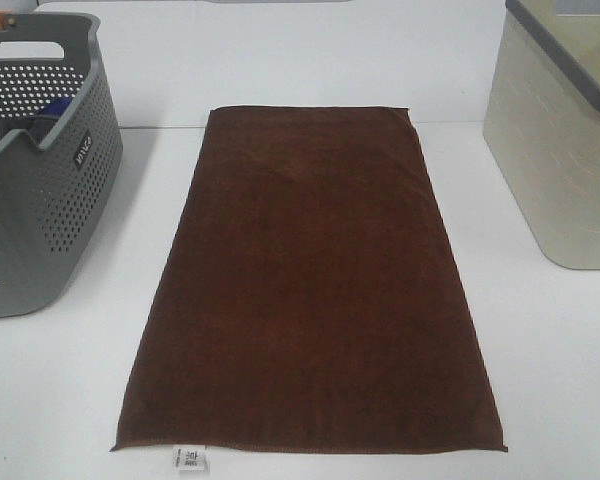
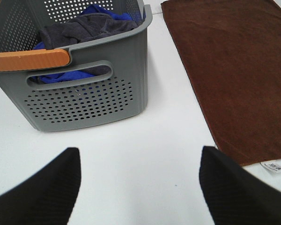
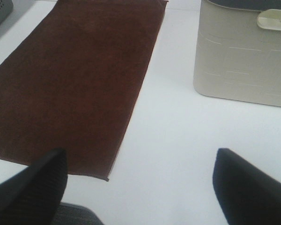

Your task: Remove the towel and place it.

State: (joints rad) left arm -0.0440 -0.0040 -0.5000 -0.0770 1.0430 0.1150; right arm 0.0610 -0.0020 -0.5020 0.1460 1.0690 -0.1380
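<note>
While lying flat ahead of both jaw pairs, dark brown rectangular plush towel (image 1: 315, 280) untouched; left gripper (image 2: 139, 187) and right gripper (image 3: 139, 185) spread wide, empty.

A white table top (image 1: 310, 60) is seen filling the whole field, matte, evenly lit, with only soft shadows thrown beside the containers. A grey perforated basket (image 1: 40, 200) with an orange-trimmed handle (image 2: 30, 60) is placed at the left edge, with dark grey and blue cloth (image 2: 84, 26) piled inside; a cream bin (image 1: 560, 160) with a dark grey rim is placed at the right edge, well apart from the basket. No wall, floor or window is shown in any view.
</note>
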